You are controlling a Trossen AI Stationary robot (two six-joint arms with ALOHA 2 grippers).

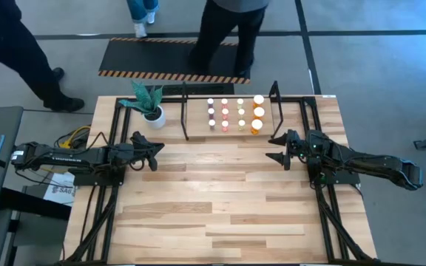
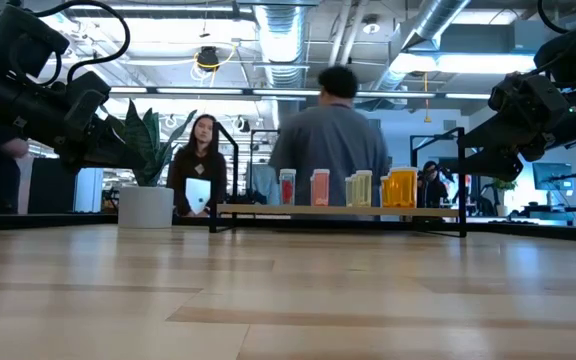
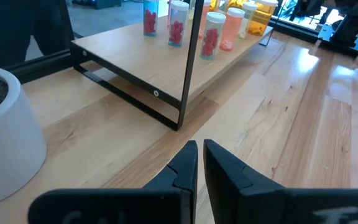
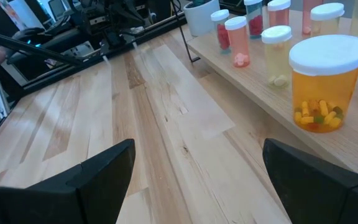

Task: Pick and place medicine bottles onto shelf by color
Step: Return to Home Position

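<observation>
Found the medicine bottles (image 1: 240, 113) all standing upright on the shelf (image 1: 186, 118), with none seen on the worktop (image 1: 213, 207) in front of it. Counted twelve white caps from above, in four lines running from the shelf's front edge to its back. Sorted by colour, as asked by the task: red at the shelf end nearest the white plant pot (image 1: 154, 116), then pink, then pale yellowish, then the bigger orange ones at the end far from the pot. Kept apart by small gaps, probably for letting a claw come down around one bottle without knocking its neighbour.

Saw the right claw (image 1: 274, 148) just in front of the shelf's orange end, above the worktop, spread wide and carrying nothing. Judged the empty, wide fingers as sensible, with no bottle waiting for transport.

Saw the left claw (image 1: 156, 151) in front of the shelf's pot end, directly in front of the pot, almost closed, with only a thin slit between the fingers and nothing in it. Held clear of the shelf's posts on both sides, probably for avoiding any touch with the frame.

Noted people (image 1: 224, 33) standing beyond the shelf's back, on and near a black mat (image 1: 124, 55) with striped edges.

Judged the sorting as complete, with only the parking of both arms remaining.
</observation>
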